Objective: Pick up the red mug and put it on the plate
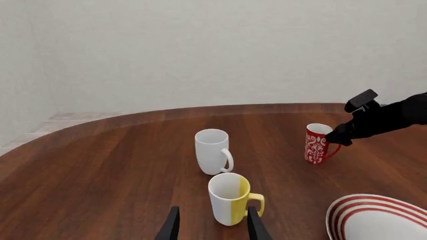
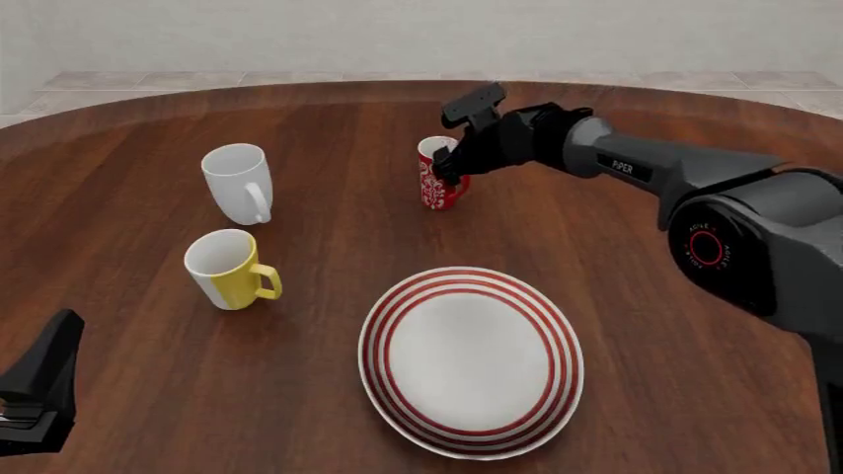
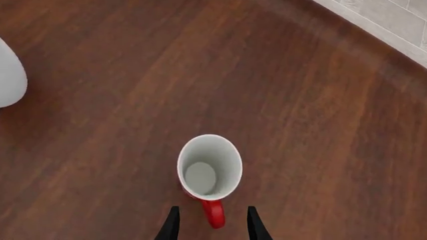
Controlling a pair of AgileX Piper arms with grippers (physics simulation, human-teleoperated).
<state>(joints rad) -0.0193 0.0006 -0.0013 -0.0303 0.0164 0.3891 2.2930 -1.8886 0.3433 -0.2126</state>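
The red mug (image 2: 441, 183) stood upright on the round wooden desk (image 2: 330, 395), toward the far side at about twelve o'clock from the plate (image 2: 472, 360) and well apart from it. Its white floral pattern showed on the red wall, and in the right wrist view its white inside (image 3: 209, 167) was seen from above with the red handle (image 3: 213, 213) pointing back between the two fingertips.

The right hand (image 2: 455, 170) hung at the mug's rim on the handle side, its fingers spread wide, one to each side of the handle; neither finger (image 3: 171, 226) touched the mug there. From the left wrist view the same hand (image 1: 341, 137) sat just beside the mug's lip.

The plate, white with red rings around its rim, lay flat on the near half of the desk. At its ten o'clock stood the yellow mug (image 2: 227, 269), handle toward the plate, and beyond that, at about twelve o'clock from the yellow one, the plain white mug (image 2: 240, 183). Both were upright.

The left hand (image 1: 212, 227) hovered low near the desk's near left edge, released, its fingers parted and holding nothing, with the yellow mug just ahead of them.
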